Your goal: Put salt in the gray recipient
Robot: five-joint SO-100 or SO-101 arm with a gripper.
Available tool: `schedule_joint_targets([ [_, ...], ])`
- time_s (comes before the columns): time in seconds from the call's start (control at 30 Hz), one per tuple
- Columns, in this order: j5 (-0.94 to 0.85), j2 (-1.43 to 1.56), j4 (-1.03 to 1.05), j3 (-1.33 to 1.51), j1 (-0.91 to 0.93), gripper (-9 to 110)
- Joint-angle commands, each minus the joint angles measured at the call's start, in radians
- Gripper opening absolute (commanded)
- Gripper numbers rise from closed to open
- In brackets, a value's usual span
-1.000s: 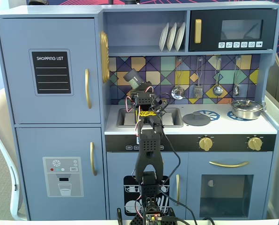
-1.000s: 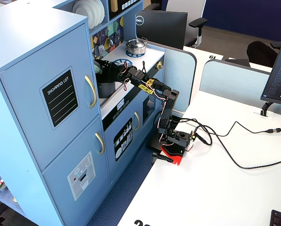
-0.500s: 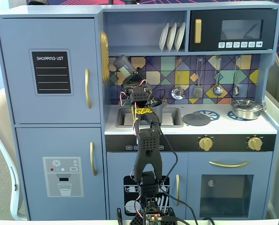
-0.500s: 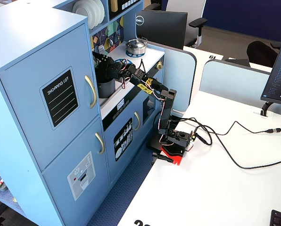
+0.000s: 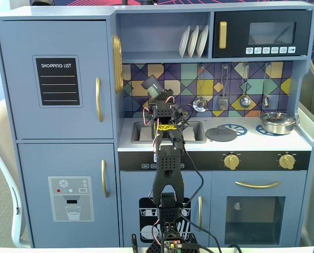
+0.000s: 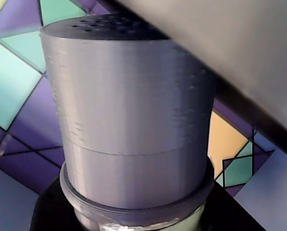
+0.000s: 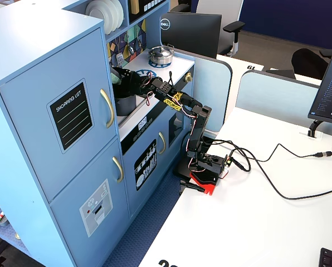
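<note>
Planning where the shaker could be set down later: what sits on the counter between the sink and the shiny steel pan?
In a fixed view, only the flat gray lid lies between the sink and the steel pan.

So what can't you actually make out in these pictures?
- The pot: in the front fixed view the arm hides it; in the side fixed view the cabinet covers part of it.
- The fingers: in the wrist view they show only in part, on both sides of the salt.
- Whether grains fall: too small in any view.
- The salt's lower part: cut off by the wrist view's bottom edge.
</note>
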Motion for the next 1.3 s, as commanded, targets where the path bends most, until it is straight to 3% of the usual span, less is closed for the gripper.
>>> schedule_joint_targets([
  [0.0,-0.02,0.083,-0.011,-0.029,0.003,0],
  [0.5,-0.084,-0.067,-0.02,-0.36,-0.161,0],
  [0.97,-0.057,0.084,0.006,-0.071,-0.008,0],
  [1.27,-0.064,0.081,-0.026,-0.064,-0.035,0],
])
